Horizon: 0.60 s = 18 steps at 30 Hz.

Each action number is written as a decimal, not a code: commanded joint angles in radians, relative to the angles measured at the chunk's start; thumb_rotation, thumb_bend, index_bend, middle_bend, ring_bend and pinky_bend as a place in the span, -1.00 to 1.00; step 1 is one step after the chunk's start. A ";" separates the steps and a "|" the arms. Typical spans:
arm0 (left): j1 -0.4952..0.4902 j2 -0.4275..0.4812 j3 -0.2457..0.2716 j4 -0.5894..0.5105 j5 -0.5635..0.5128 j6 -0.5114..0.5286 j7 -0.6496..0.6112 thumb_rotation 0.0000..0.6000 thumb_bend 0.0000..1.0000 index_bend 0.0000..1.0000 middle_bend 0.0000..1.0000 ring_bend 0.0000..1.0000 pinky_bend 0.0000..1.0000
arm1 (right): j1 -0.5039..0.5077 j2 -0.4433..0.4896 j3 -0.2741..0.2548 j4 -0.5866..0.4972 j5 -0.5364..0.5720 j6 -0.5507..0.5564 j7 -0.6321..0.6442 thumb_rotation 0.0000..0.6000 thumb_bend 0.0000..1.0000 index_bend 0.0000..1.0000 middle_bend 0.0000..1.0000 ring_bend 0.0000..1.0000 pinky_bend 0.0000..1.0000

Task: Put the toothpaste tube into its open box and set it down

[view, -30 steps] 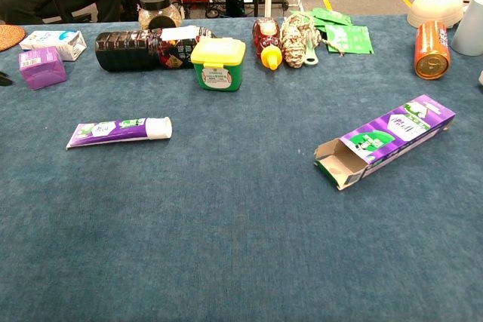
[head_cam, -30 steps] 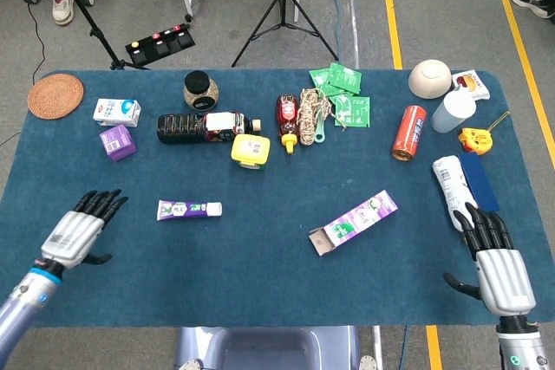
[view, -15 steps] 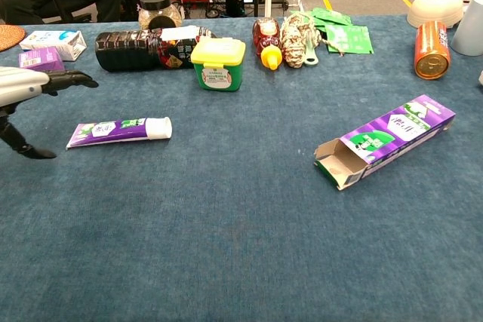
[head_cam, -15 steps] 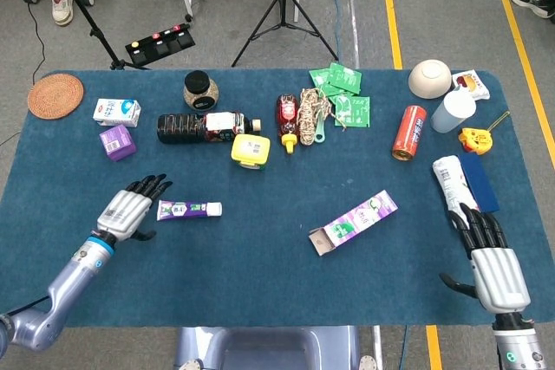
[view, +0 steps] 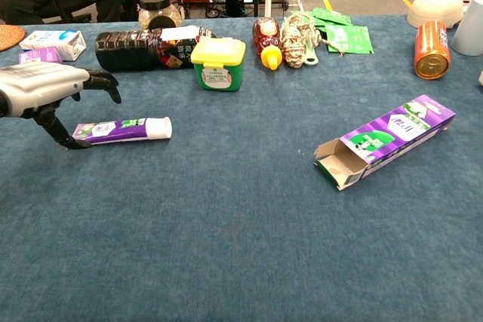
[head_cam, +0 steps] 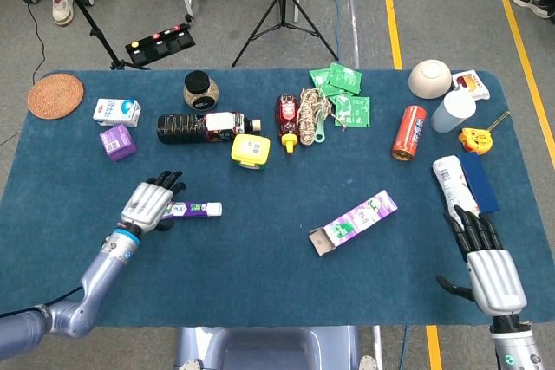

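- Two robot hands show over the blue table [head_cam: 260,257].
- Left hand [head_cam: 149,204] hovers over the flat end of the toothpaste tube [head_cam: 198,209]. Its fingers [view: 100,79] are spread above the tube and its thumb [view: 54,127] reaches down beside the tube's end. It grips nothing.
- Toothpaste tube lies flat on the table, white cap pointing toward the toothpaste box [head_cam: 353,222].
- Toothpaste box lies on its side, well apart from the tube. Its open end [view: 337,164] faces left and slightly toward the near edge of the table.
- Right hand [head_cam: 484,257] is to the right of the box, by the table's right edge. Its fingers are straight and apart, and it holds nothing.
- Yellow-lidded green tub [view: 218,62] sits behind the tube, next to a dark bottle [view: 147,45] lying down.
- Orange can [view: 432,49] lies behind the box.
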State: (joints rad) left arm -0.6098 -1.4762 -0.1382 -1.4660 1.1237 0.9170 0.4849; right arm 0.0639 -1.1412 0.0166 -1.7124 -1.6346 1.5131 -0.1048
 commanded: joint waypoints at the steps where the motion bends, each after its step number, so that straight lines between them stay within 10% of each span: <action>1: -0.014 -0.024 -0.004 -0.013 -0.048 0.021 0.049 1.00 -0.59 -0.58 -0.79 -0.83 -0.47 | 0.001 -0.003 -0.007 0.002 -0.011 -0.003 -0.005 1.00 -1.00 -0.94 -1.00 -1.00 -1.00; 18: -0.044 -0.091 0.009 0.007 -0.128 0.069 0.139 1.00 -0.58 -0.24 -0.53 -0.59 -0.12 | 0.003 -0.005 -0.018 -0.001 -0.025 -0.005 -0.001 1.00 -1.00 -0.94 -1.00 -1.00 -1.00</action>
State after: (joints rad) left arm -0.6532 -1.5654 -0.1312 -1.4608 0.9973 0.9847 0.6223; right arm 0.0672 -1.1462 -0.0010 -1.7131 -1.6596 1.5080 -0.1059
